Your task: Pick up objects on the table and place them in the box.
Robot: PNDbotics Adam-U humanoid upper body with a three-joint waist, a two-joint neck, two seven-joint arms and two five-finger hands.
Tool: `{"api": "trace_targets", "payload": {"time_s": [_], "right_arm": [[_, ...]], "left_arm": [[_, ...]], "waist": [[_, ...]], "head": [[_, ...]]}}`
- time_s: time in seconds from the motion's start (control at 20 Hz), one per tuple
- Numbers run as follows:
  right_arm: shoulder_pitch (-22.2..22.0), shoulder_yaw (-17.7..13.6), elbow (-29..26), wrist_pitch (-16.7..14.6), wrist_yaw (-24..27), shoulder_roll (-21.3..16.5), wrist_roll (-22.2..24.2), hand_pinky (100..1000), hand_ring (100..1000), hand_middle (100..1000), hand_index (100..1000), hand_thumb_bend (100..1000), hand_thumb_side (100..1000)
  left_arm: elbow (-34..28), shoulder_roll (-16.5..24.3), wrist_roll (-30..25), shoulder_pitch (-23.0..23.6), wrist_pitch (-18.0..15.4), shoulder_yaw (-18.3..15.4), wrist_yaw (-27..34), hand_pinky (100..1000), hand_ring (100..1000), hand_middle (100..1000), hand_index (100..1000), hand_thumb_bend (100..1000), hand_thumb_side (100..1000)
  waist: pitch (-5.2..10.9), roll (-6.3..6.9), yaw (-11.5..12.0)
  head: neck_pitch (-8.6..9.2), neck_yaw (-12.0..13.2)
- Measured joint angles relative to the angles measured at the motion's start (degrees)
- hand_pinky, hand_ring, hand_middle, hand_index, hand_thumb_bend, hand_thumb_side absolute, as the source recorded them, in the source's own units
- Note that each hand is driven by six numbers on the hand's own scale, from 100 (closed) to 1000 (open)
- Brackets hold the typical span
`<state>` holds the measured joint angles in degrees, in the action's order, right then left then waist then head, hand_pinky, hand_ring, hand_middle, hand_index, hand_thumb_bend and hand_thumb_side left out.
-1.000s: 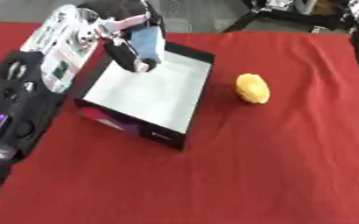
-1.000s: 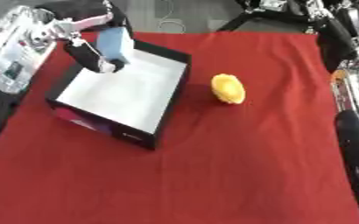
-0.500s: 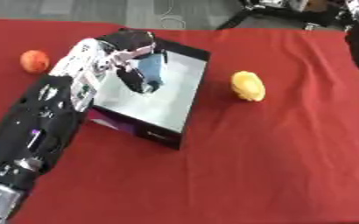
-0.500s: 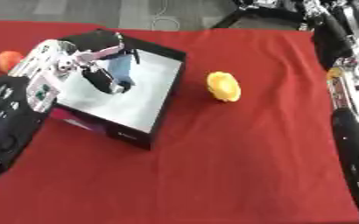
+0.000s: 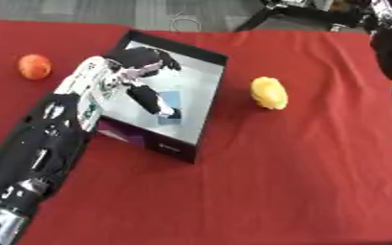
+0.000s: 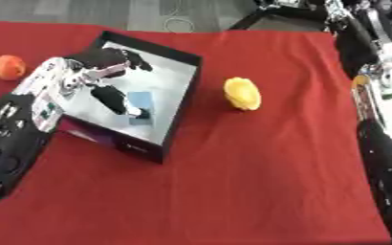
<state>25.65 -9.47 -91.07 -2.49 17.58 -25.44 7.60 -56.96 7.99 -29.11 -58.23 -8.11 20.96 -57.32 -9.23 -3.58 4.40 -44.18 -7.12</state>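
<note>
A black box (image 5: 206,103) with a pale floor stands left of centre on the red table. My left hand (image 5: 136,64) hangs over the box with its fingers spread. One dark finger (image 5: 153,101) reaches down and touches a blue block (image 5: 172,105) that lies on the box floor. To the right of the box a yellow lemon-like thing (image 5: 269,92) rests on the cloth. An orange round fruit (image 5: 34,66) sits at the far left. My right arm (image 6: 382,95) runs down the right edge; its hand is not clear.
The red cloth (image 5: 275,182) covers the whole table. Dark stands and cables (image 5: 299,12) lie beyond the far edge. My left forearm (image 5: 40,153) crosses the lower left part of the table.
The left hand has gone down into the box with the blue thing, which now lies on the floor under spread fingers. The left arm has shifted, so the orange fruit shows.
</note>
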Motion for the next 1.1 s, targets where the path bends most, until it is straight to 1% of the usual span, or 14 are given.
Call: {"api": "trace_targets", "payload": {"time_s": [0.05,0.15,0.3,0.35,0.4,0.45,0.5,0.55,0.6,0.65,0.75,0.85,0.95,1.1], "right_arm": [[-0.01,0.01,0.0,0.0,-0.14,0.0,0.02,1000,871,778,830,100,496],[-0.04,0.03,0.01,0.03,-0.24,0.01,0.05,1000,871,778,829,100,497],[-0.26,0.14,0.06,0.08,-0.27,0.01,0.11,1000,871,778,829,100,496],[-0.31,0.19,0.09,0.08,-0.28,0.01,0.12,1000,871,778,829,100,493],[-0.33,0.26,0.1,0.08,-0.29,0.01,0.12,1000,871,778,829,100,493],[-0.42,0.29,0.1,0.07,-0.29,0.0,0.12,1000,871,779,829,100,485],[-0.46,0.28,0.1,0.03,-0.29,-0.01,0.09,1000,871,779,829,100,481],[-0.46,0.27,0.1,-0.04,-0.29,-0.04,0.01,1000,871,779,830,100,471],[-0.48,0.21,0.1,-0.09,-0.28,-0.19,-0.07,1000,871,780,830,100,470],[-0.49,0.1,0.1,-0.19,-0.27,-0.51,-0.2,1000,872,781,831,100,457],[-0.55,-0.12,0.1,-0.48,-0.26,-1.66,-0.51,1000,873,783,833,100,445],[-0.79,-0.16,0.11,-0.76,-0.38,-3.02,-0.71,1000,877,787,836,100,437],[-0.93,-0.07,0.16,-1.08,-0.96,-4.39,-0.55,1000,882,795,841,100,433],[-0.48,0.53,0.75,-1.68,-2.51,-6.48,0.33,1000,891,808,849,100,423]], "left_arm": [[-0.05,0.01,0.52,0.0,0.15,0.0,-0.34,902,862,839,924,723,544],[-0.41,0.05,1.38,0.0,0.32,0.0,-0.9,906,866,843,925,739,543],[-1.36,0.13,2.12,0.0,0.4,-0.01,-1.26,903,861,838,921,709,537],[-1.79,0.19,2.26,0.0,0.46,-0.06,-1.16,892,847,823,905,604,528],[-2.34,0.4,2.43,0.0,0.65,-0.26,-0.67,891,844,821,903,589,524],[-3.08,0.78,2.58,0.0,1.0,-0.54,0.26,881,823,802,890,480,509],[-4.41,1.39,2.77,0.0,1.58,-0.97,1.84,878,815,796,884,435,510],[-6.35,2.25,2.95,0.0,2.35,-1.47,3.96,873,798,785,882,329,510],[-8.84,3.45,3.17,0.1,3.37,-2.17,6.77,872,795,784,882,317,513],[-11.71,5.02,3.42,0.32,4.68,-3.02,10.11,873,785,779,883,254,548],[-18.67,9.11,4.82,1.27,8.07,-5.25,17.53,870,773,776,883,212,561],[-26.29,13.98,7.86,3.36,12.05,-7.84,25.42,863,763,773,887,204,577],[-33.48,18.66,12.4,6.38,16.1,-10.65,33.49,858,755,770,887,203,578],[-42.93,24.16,22.59,12.31,20.74,-15.19,45.39,853,750,765,881,210,582]], "waist": [[0.0,0.0,0.0],[0.0,0.0,0.03],[0.0,0.0,0.18],[0.0,0.0,0.24],[0.0,0.0,0.26],[0.0,0.0,0.31],[0.0,0.0,0.39],[0.0,0.0,0.51],[0.0,0.02,0.69],[0.0,0.02,0.89],[0.0,0.03,1.25],[0.0,0.03,1.66],[0.0,0.03,2.01],[0.0,0.03,2.46]], "head": [[0.0,-0.05],[0.0,-0.1],[0.0,-0.14],[0.0,-0.18],[0.0,-0.3],[0.0,-0.44],[0.0,-0.64],[0.0,-0.86],[0.0,-1.15],[0.0,-1.48],[0.0,-2.31],[0.0,-3.24],[0.0,-4.06],[0.0,-4.9]]}}
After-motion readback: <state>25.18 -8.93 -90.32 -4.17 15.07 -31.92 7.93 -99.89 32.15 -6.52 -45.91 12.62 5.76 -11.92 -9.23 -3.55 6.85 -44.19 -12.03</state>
